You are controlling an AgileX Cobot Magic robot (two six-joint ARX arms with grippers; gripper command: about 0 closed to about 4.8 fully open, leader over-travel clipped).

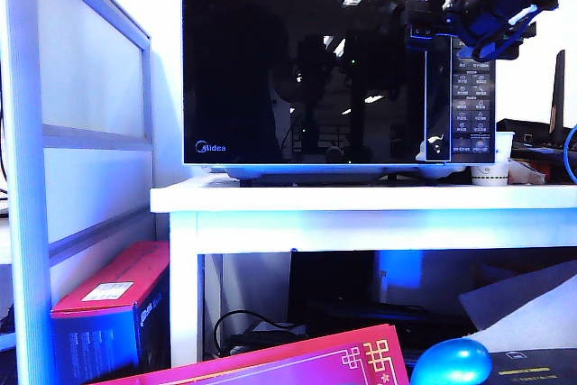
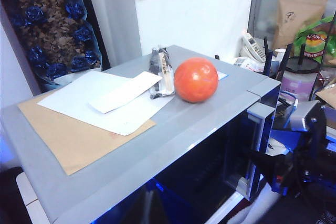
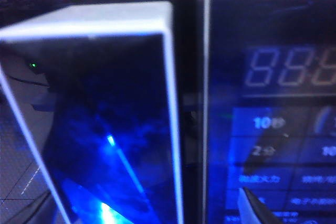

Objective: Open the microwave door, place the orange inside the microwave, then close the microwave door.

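- my right gripper (image 1: 424, 29), fingers spread, sits at the door's (image 1: 302, 78) handle edge beside the panel (image 3: 273, 129).
- orange (image 2: 196, 80) rests on top of the microwave (image 2: 157, 145).
- my left gripper: unseen.

Cluttered office: desk phone (image 2: 253, 47), partition (image 1: 86, 123)

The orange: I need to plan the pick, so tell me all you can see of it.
The orange is a small, smooth, shiny orange-red ball, whole and unmarked. It sits on the grey top of the microwave, a little right of centre in the exterior view, beside a small dark packet and white papers. Neither gripper touches it.
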